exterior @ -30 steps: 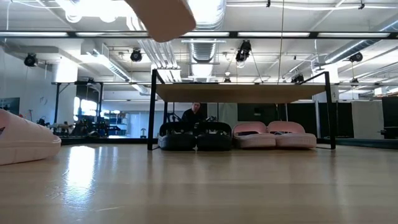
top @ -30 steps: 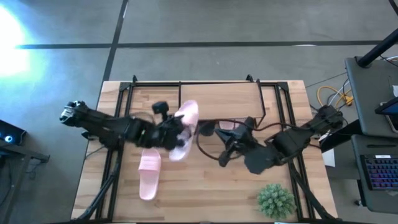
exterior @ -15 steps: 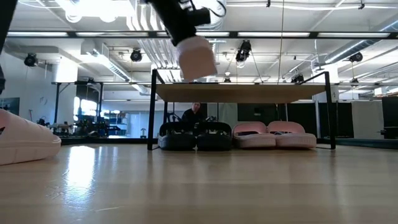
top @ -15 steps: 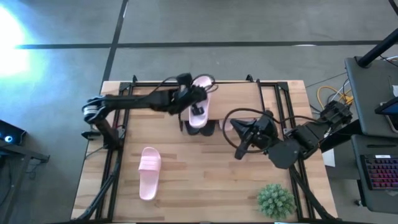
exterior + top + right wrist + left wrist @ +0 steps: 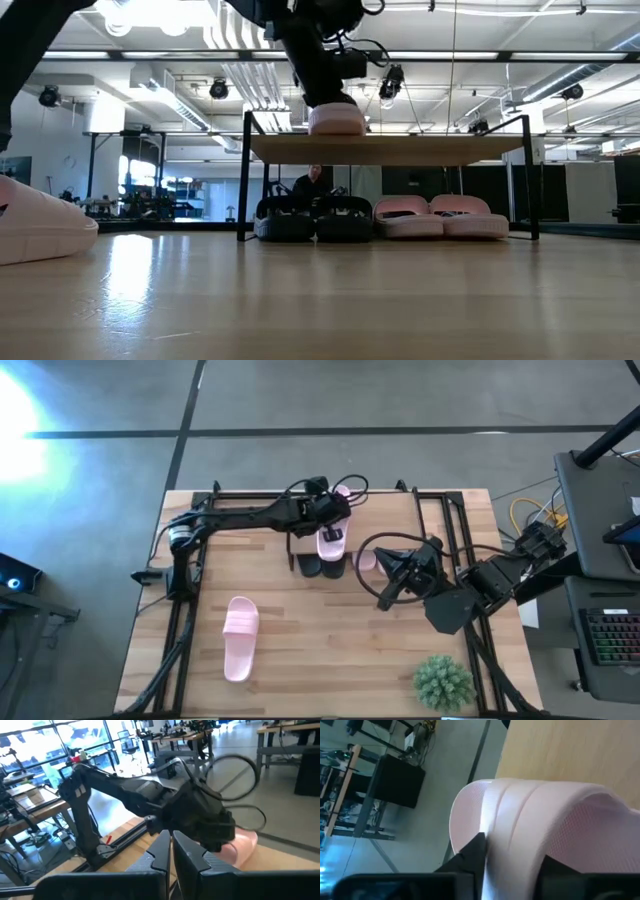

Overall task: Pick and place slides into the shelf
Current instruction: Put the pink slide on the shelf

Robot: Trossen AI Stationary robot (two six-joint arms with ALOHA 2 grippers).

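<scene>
My left gripper (image 5: pixel 325 518) reaches over the shelf (image 5: pixel 385 520) and is starting to open on a light pink slide (image 5: pixel 331 536), which shows on the wooden top board (image 5: pixel 420 149) in the low view as slide (image 5: pixel 337 119). Its strap (image 5: pixel 540 815) fills the left wrist view. Under the shelf stand a black pair (image 5: pixel 312 222) and a pink pair (image 5: pixel 440 218), soles on the table. Another pink slide (image 5: pixel 240 638) lies sole-down on the table's left half. My right gripper (image 5: pixel 384 588) hovers shut in front of the shelf, touching nothing. My left gripper is letting go of the pink slide's wide strap (image 5: pixel 495 827), its two fingers (image 5: pixel 476 851) opening, coming from above and slanting from the table's left. The slide is level, with its sole on or just above the shelf's top board near its left end; which, I cannot tell.
A spiky green plant (image 5: pixel 443 680) stands near the table's near right corner. Black frame rails (image 5: pixel 452 530) run along both sides of the table. The bare tabletop (image 5: pixel 330 650) lies between the lone pink slide and the plant. A person (image 5: pixel 314 182) shows far behind the shelf.
My left gripper has carried the pink slide from above the table's middle toward the far edge and right, turned it lengthwise, and lowered it to the shelf's top board. My right arm has drawn back a little toward the table's right.
</scene>
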